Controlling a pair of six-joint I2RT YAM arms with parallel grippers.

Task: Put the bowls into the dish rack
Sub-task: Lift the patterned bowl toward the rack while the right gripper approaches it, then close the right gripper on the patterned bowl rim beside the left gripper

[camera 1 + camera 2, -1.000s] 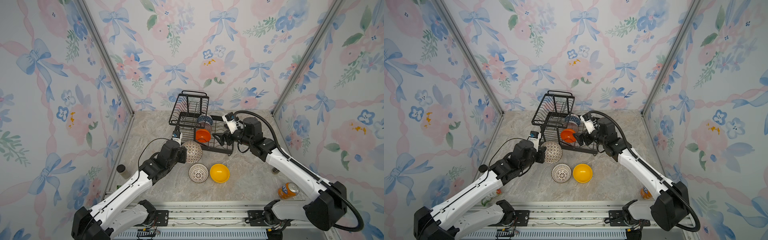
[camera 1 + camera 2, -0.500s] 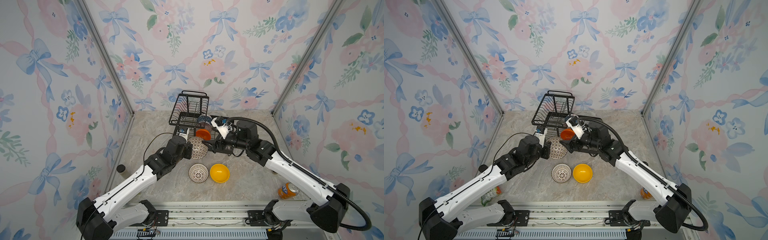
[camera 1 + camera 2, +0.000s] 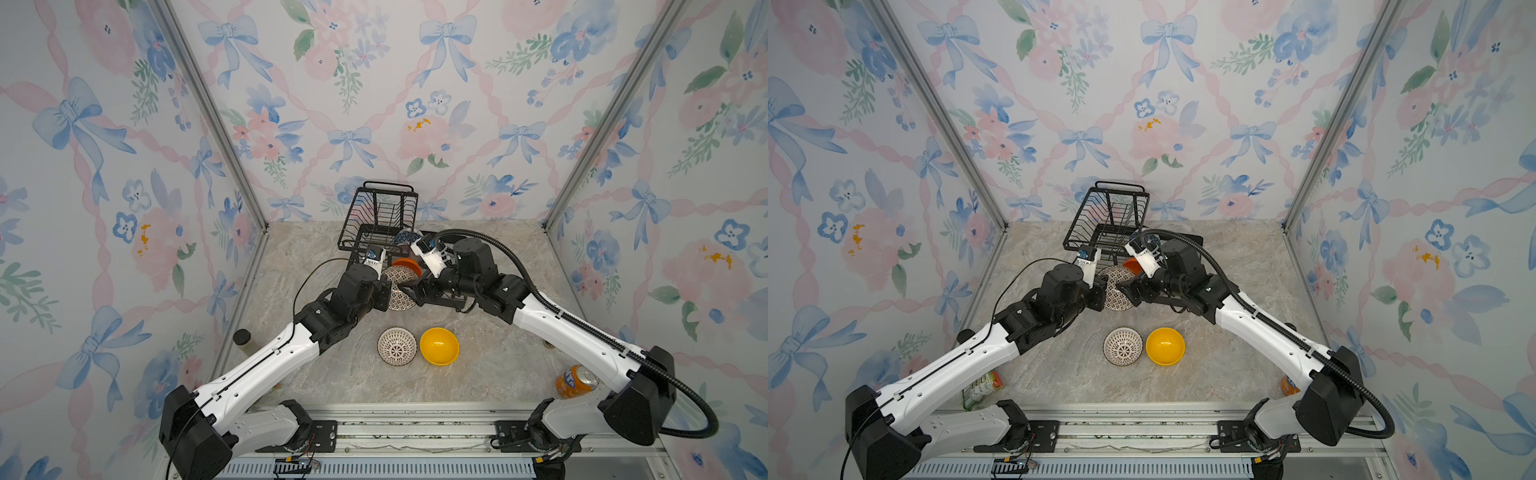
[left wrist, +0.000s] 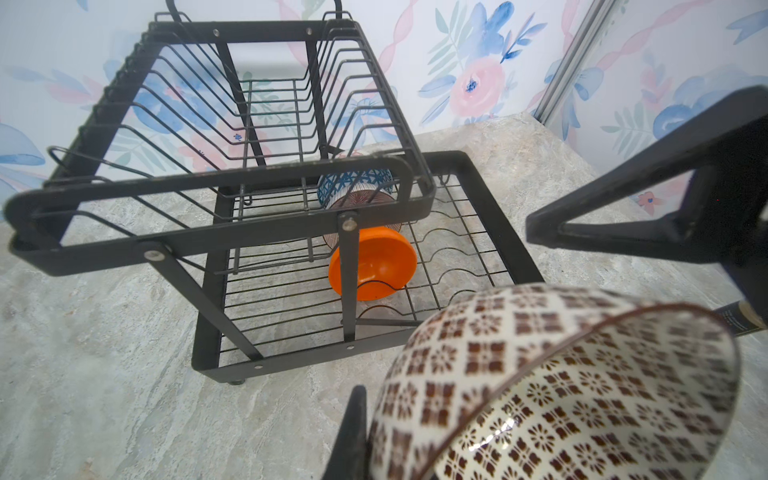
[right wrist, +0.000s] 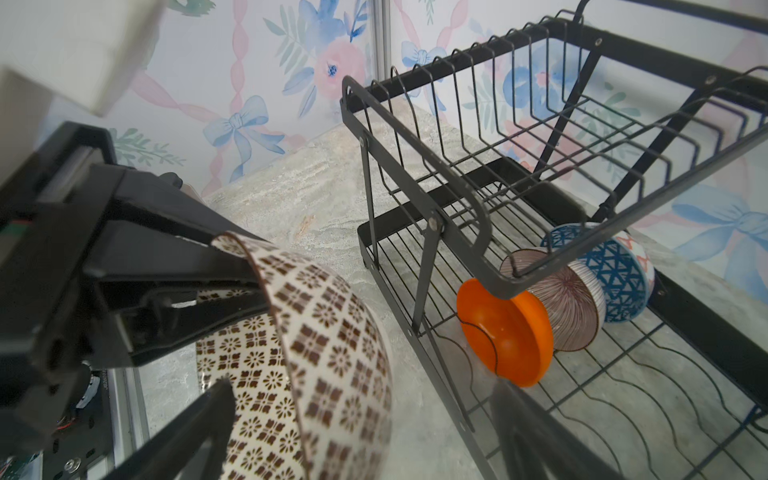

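Left tool [image 3: 385,291]: closed on the rim of a lattice bowl [image 3: 400,286]. The right wrist view shows one finger inside the bowl and one outside.
Right tool [image 3: 417,287]: jaws spread wide and holding nothing, set at the opposite side of the same bowl. Whether it touches the bowl cannot be told.
Held bowl: in the air, tipped on edge, just in front of the rack [image 4: 291,360] and not yet inside it.
Loaded: three bowls stand on edge in a close row on the lower tier. The orange bowl [image 4: 374,266] is at the front, the pink bowl [image 5: 565,299] in the middle and the blue bowl [image 5: 619,278] behind.
Upper basket: holds no bowl.
Waiting: a second lattice bowl [image 3: 397,346] and a yellow bowl [image 3: 439,346] sit mouth-up, side by side on the desk [image 3: 498,365], apart from the rack.
Not of the task: a soda can [image 3: 575,381] beside the right arm's base.
Progress: judged about half done, with three bowls racked, one in transit and two untouched.
Step in hand: probably a handover of the held bowl to the right tool, then slotting it beside the orange bowl.
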